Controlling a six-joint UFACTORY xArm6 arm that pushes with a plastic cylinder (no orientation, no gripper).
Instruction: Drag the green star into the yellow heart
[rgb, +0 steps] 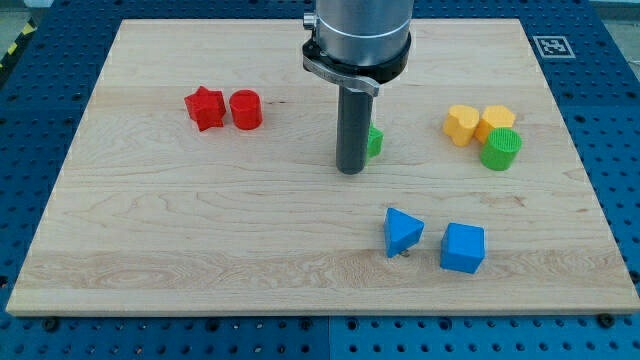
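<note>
Nearest the view's bottom, the wooden worktop (200, 250) carries a blue cube (463, 247) and a blue triangular block (403, 231). Above them stands the dark rod, my tip (350, 170) planted touching the left side of the green star (374, 141), which is mostly hidden behind the rod; no gripper exists here to be wide or narrow. The yellow heart (461, 125) lies to the view's right of the star, with a yellow hexagonal block (495, 121) and green cylinder (501, 149) beside it, so I judge the push must run rightward.
</note>
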